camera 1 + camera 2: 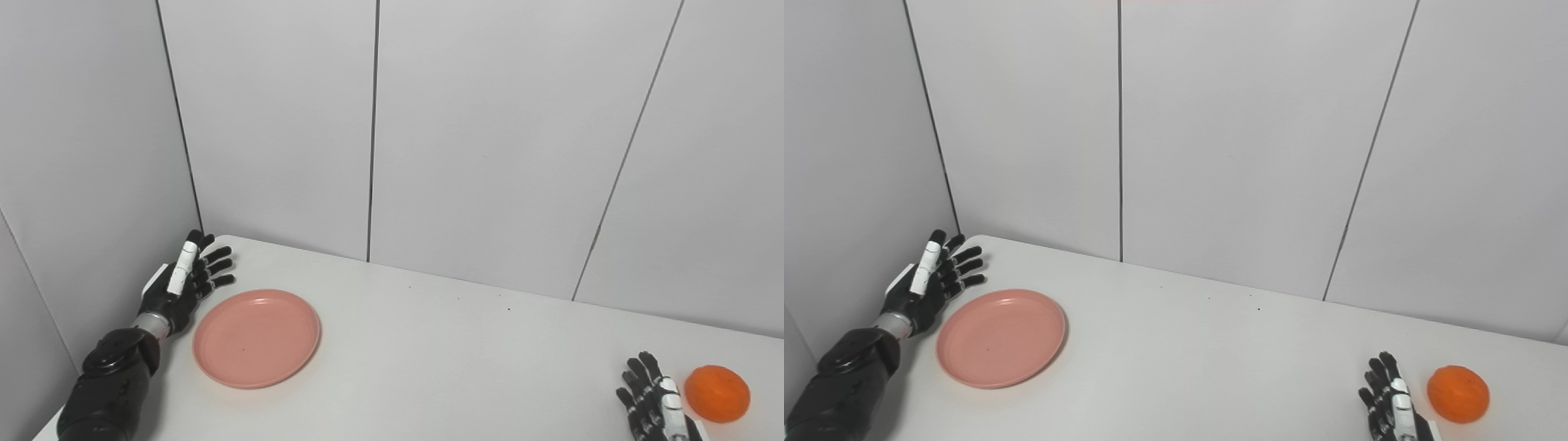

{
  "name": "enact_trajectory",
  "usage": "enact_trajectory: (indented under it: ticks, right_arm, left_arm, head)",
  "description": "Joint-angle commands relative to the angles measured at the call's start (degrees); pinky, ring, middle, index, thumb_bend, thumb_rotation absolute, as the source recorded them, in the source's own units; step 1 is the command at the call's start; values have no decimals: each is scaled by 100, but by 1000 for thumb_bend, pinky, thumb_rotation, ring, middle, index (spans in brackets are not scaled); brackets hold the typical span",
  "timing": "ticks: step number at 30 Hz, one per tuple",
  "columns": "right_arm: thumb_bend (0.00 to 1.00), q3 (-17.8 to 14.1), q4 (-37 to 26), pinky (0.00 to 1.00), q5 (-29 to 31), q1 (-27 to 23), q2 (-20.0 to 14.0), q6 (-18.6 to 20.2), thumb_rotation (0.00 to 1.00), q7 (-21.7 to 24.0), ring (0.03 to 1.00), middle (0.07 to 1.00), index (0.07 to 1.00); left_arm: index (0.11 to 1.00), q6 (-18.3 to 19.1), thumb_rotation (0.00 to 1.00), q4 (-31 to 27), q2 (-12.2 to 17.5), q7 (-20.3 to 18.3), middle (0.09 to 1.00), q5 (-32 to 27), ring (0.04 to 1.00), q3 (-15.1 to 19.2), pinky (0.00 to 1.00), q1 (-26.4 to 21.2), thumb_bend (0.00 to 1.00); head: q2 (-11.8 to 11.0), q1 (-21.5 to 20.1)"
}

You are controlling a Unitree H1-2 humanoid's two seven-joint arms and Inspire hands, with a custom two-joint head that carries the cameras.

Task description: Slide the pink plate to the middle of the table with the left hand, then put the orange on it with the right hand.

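Note:
A round pink plate [256, 337] lies flat on the white table [429, 355], at its left side. My left hand [184, 280] is open with fingers spread, just left of the plate's rim and close to it, holding nothing. An orange [716, 393] sits on the table at the far right, near the front edge. My right hand [652, 404] is open with fingers spread, just left of the orange, apart from it. The same scene shows in the right eye view, with the plate [1001, 337] and the orange [1458, 394].
Grey wall panels [490, 141] stand right behind the table and along its left side [86, 184], close behind my left hand. A broad stretch of bare white tabletop lies between the plate and my right hand.

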Motion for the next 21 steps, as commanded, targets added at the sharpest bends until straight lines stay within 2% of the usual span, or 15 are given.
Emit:
enact_trajectory:
  ticks: [1, 6, 11, 15, 21]
  right_arm:
    - [603, -8, 179, 1000, 68, 342, 45, 105, 907, 45, 995, 964, 970]
    - [582, 22, 73, 1000, 6, 391, 19, 143, 936, 16, 995, 965, 978]
    - [600, 17, 110, 1000, 52, 367, 13, 115, 926, 58, 1000, 971, 983]
    - [610, 23, 159, 1000, 95, 343, -5, 65, 929, 130, 1000, 983, 993]
    - [622, 22, 94, 1000, 121, 348, -13, 167, 915, 108, 1000, 978, 987]
  left_arm:
    - [942, -220, 883, -67, 81, -89, 867, -18, 878, -29, 823, -194, 1000]
    - [946, -283, 882, 136, 120, -176, 862, -7, 881, -63, 826, -219, 1000]
    - [926, -412, 879, 321, 137, -297, 854, -31, 847, -81, 779, -233, 1000]
    - [931, -582, 887, 262, 3, -374, 837, -130, 823, -28, 723, -120, 1000]
    - [973, -143, 906, -453, -291, -394, 868, -390, 910, 22, 829, 160, 1000]
  head:
    - [3, -7]
    - [43, 3]
    - [77, 9]
    - [103, 11]
    - [136, 14]
